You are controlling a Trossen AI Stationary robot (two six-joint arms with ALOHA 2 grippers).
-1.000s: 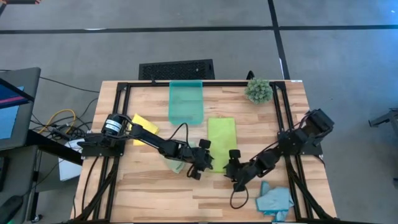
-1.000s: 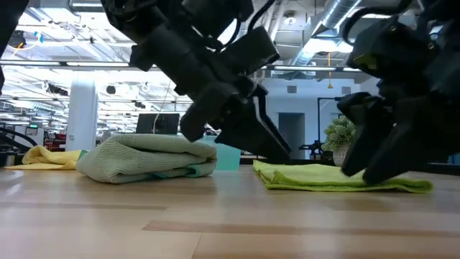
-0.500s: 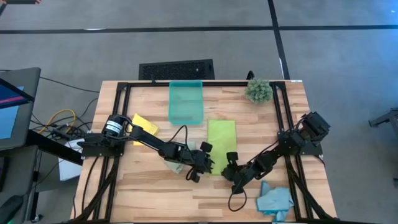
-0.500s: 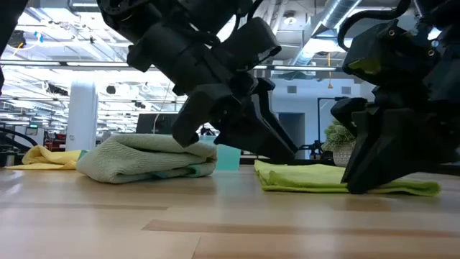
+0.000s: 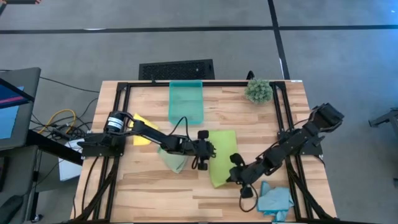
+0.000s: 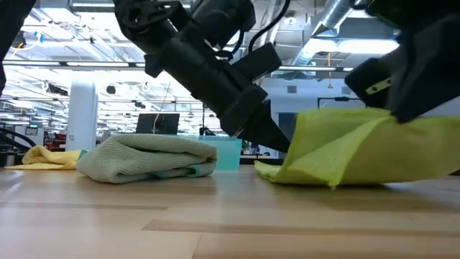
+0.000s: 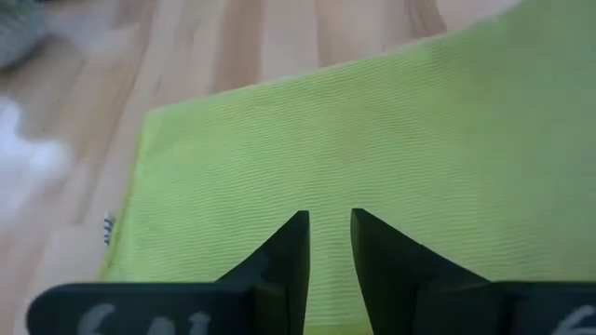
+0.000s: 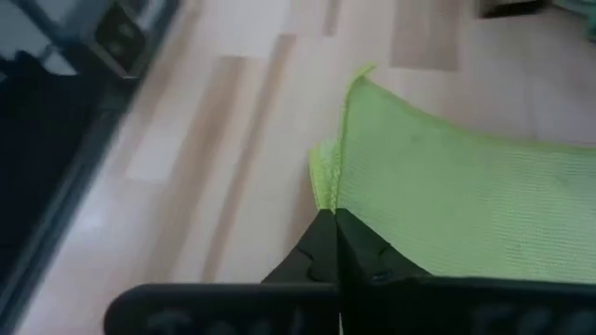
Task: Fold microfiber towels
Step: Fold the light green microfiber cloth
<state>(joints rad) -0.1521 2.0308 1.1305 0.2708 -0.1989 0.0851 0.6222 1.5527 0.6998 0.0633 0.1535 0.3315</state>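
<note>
The lime green towel (image 5: 222, 155) lies mid-table with its near right part raised, and my right gripper (image 8: 331, 216) is shut on it (image 5: 232, 177). My left gripper (image 7: 328, 219) hovers at the towel's left side (image 5: 209, 154). A narrow gap is left between its fingers; I cannot tell whether they touch the cloth. A pale green towel (image 5: 174, 158), folded into a bundle, rests on the table left of it (image 6: 147, 158). A yellow towel (image 5: 140, 121) lies at the far left and a crumpled light blue one (image 5: 273, 199) at the near right corner. My right gripper pinches the lime towel's edge (image 8: 325, 186) between its two fingers, a little way from a corner (image 8: 358, 73) that stands up beyond them. The fingers slant down from the far right. The held part (image 6: 345, 151) is lifted, while the far part (image 6: 267, 171) stays on the table.
A translucent teal bin (image 5: 186, 102) stands at the far middle and a small spiky green plant (image 5: 258, 90) at the far right. Black frame rails (image 5: 118, 130) run along the table's sides. Bare wood shows along the near left edge.
My right gripper has shut on the lime towel's near right edge and risen, so that part has lifted off the table and the far part has stayed down. My left gripper has moved toward the far edge over the towel's left side, and its fingers have narrowed.
</note>
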